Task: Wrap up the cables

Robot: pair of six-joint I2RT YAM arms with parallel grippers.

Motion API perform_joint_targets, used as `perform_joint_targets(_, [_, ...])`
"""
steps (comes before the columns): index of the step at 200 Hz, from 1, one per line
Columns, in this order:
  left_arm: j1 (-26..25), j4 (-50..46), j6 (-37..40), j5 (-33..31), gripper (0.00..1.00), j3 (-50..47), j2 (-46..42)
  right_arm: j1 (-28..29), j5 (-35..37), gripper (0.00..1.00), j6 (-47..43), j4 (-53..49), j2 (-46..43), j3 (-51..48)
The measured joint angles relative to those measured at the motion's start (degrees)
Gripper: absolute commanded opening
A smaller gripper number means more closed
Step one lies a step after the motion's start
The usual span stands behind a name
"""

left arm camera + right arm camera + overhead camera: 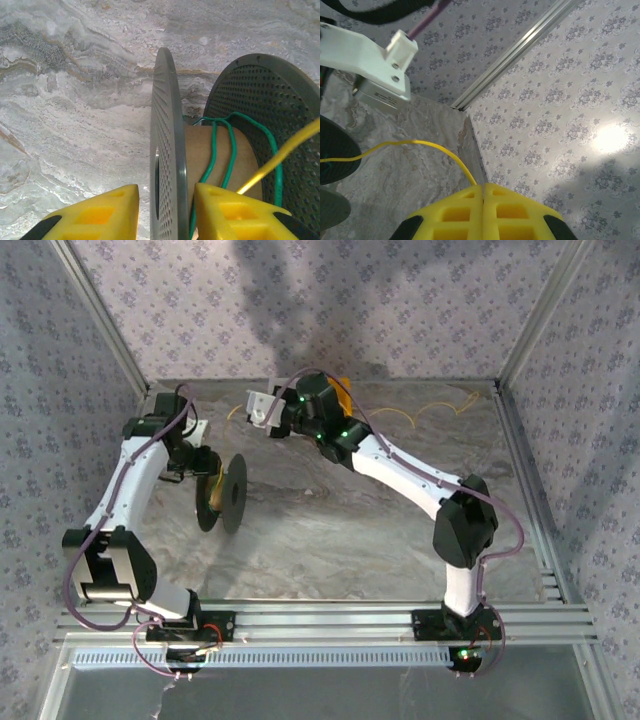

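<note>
The black spool (222,495) stands on edge at the table's left, its perforated flange (167,125) running between the yellow fingers of my left gripper (167,192), which is open around it. Green wire (220,150) loops round the spool's cardboard core. The thin yellow cable (280,155) comes off the core toward the upper right. My right gripper (484,187) is shut on that cable (420,143), which arcs left from its fingertips to the spool's dark edge (330,160). In the top view the right gripper (258,412) is behind the spool. More cable (430,410) lies wavy at the back right.
Patterned walls close in three sides, with aluminium posts at the back corners (520,45). The left arm's white camera mount (370,60) sits close to the right gripper. A slotted aluminium rail (330,620) runs along the front edge. The marble table (330,530) is bare in the middle.
</note>
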Motion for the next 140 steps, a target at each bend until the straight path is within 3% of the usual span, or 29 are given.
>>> perform_joint_targets(140, [0.26,2.19,-0.02,2.86,0.35,-2.10,-1.62,-0.02,0.63,0.00,4.04,-1.51,3.45,6.67])
